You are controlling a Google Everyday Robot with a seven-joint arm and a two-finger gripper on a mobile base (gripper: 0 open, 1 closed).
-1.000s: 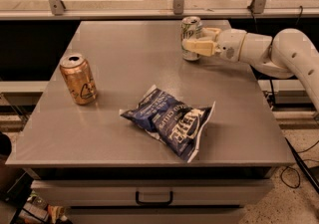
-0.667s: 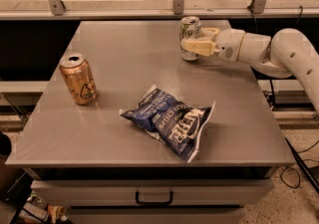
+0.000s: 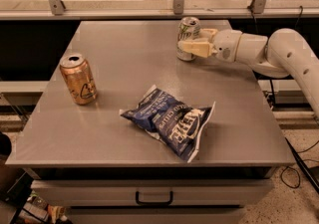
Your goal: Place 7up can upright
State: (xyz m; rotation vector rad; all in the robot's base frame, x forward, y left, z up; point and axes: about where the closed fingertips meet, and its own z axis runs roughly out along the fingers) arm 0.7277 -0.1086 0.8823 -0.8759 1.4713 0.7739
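The 7up can (image 3: pixel 188 31), silver-white with green markings and a silver top, stands upright near the far right part of the grey table (image 3: pixel 124 58). My gripper (image 3: pixel 195 42) reaches in from the right on a white arm and is around the can, one cream finger (image 3: pixel 195 48) across its front, the other behind it. The can's lower edge is at the table surface.
An orange-gold can (image 3: pixel 78 78) stands upright at the left of the table. A blue chip bag (image 3: pixel 171 120) lies in the front middle. A rail with glass panels runs behind the table, and a drawer handle (image 3: pixel 154 199) shows below the front edge.
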